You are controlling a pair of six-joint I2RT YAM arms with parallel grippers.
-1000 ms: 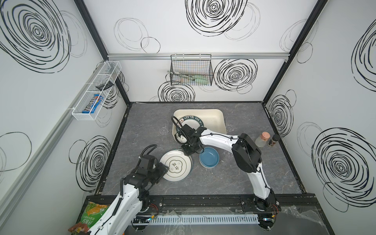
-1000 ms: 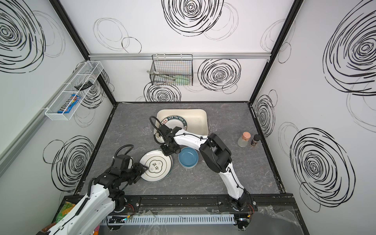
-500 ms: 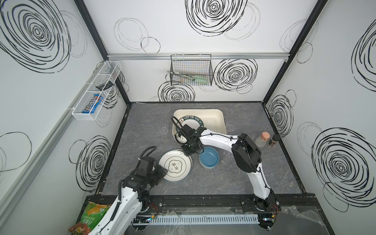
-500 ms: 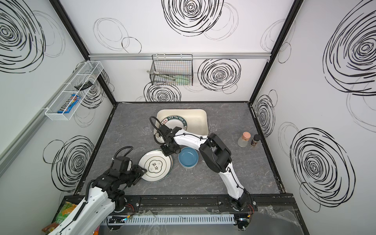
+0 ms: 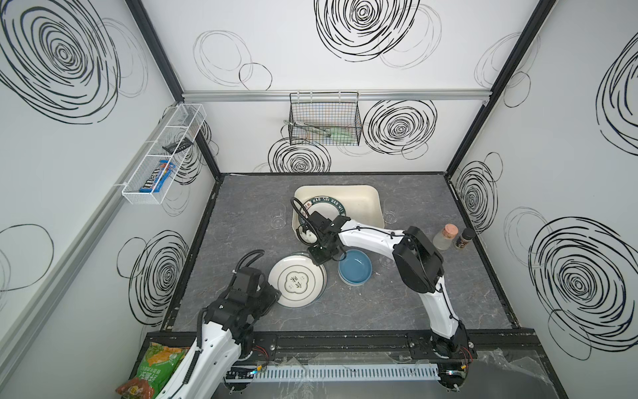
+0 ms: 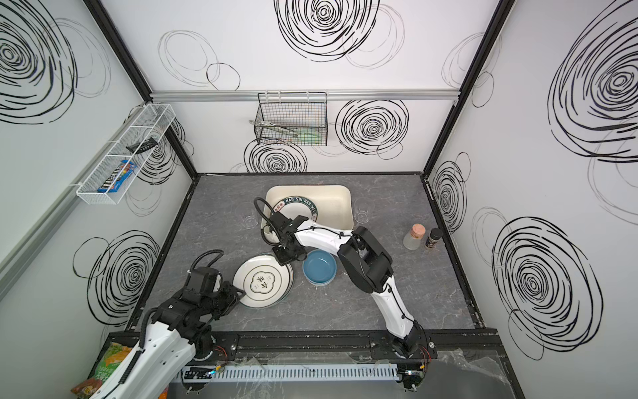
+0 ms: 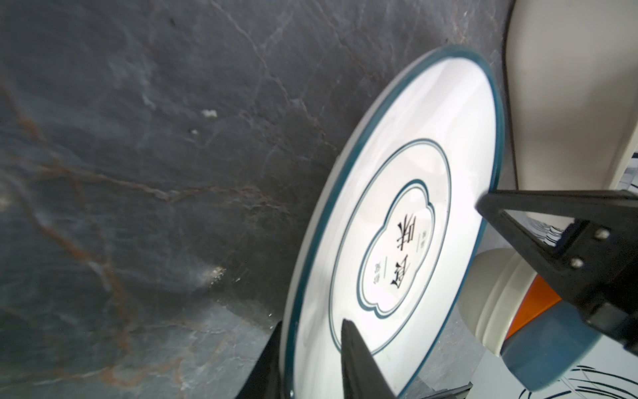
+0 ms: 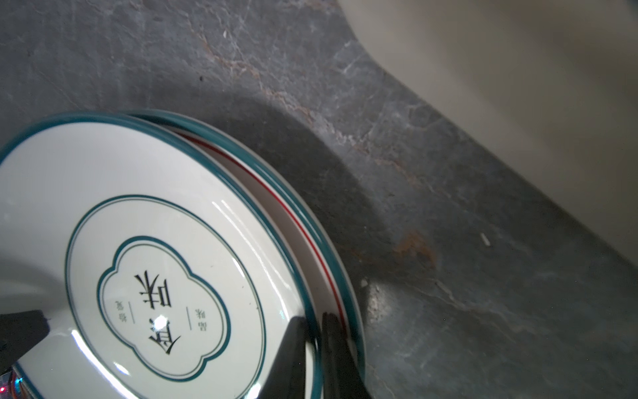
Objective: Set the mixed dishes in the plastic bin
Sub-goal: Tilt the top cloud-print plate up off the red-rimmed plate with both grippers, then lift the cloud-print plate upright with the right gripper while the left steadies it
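The grey marbled tabletop [image 5: 241,214] carries the cream plastic bin [image 5: 367,198] toward 12 o'clock of its middle. A lettered plate [image 5: 326,204] with a dark green rim lies in the bin's 9 o'clock half. At the bin's 7 o'clock, out on the tabletop, sits a stack of plates [image 8: 333,266]. Its top plate [image 5: 297,283] is white with a teal edge and black characters. The blue bowl [image 5: 355,271] rests just beside the stack at its 3 o'clock. The right gripper [image 5: 319,257] pinches the top plate's rim at 1 o'clock, one finger above and one beneath, with that edge raised off the plates under it. The left gripper [image 5: 272,297] straddles the same rim at 8 o'clock; whether its fingers press I cannot tell. A clear cup [image 5: 278,219] stands at the bin's 9 o'clock, and a second clear cup [image 5: 390,216] stands at its 3 o'clock
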